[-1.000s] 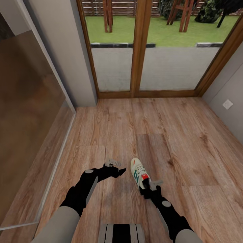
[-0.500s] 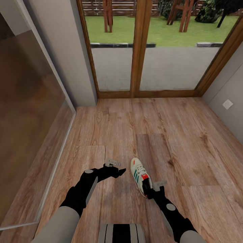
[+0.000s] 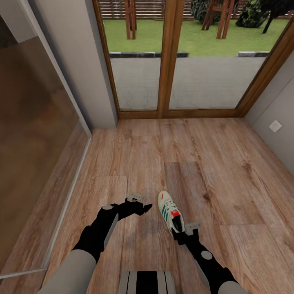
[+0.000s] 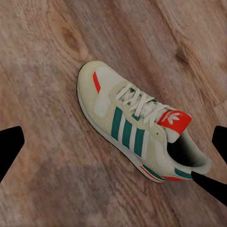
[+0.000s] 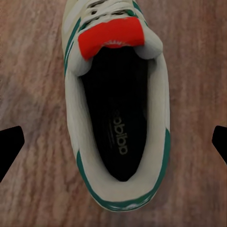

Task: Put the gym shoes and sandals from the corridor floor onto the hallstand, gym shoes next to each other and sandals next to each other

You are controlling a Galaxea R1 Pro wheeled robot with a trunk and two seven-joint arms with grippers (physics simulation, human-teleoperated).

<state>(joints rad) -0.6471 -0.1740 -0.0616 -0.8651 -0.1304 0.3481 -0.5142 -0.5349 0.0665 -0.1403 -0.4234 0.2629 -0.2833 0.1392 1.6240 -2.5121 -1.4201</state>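
One gym shoe (image 3: 168, 211), white with green stripes and a red-orange tongue, lies on the corridor floor (image 3: 212, 171) just in front of me, toe pointing away. My left gripper (image 3: 141, 203) hovers open a little to the shoe's left; its wrist view looks down on the gym shoe (image 4: 137, 130) from the side. My right gripper (image 3: 185, 231) is open just behind the heel. Its wrist view looks straight into the dark opening of the gym shoe (image 5: 118, 142), with the fingertips (image 5: 10, 146) spread wide on either side and touching nothing.
Wood-framed glass doors (image 3: 167, 61) close off the corridor ahead, with a lawn beyond. A grey wall and a large glass panel (image 3: 36, 134) run along the left. On the right is a grey wall with a small white plate (image 3: 275, 126). Open floor lies between.
The right gripper has drawn back toward me, from over the shoe's heel to just behind it. The left arm and the shoe have stayed put.
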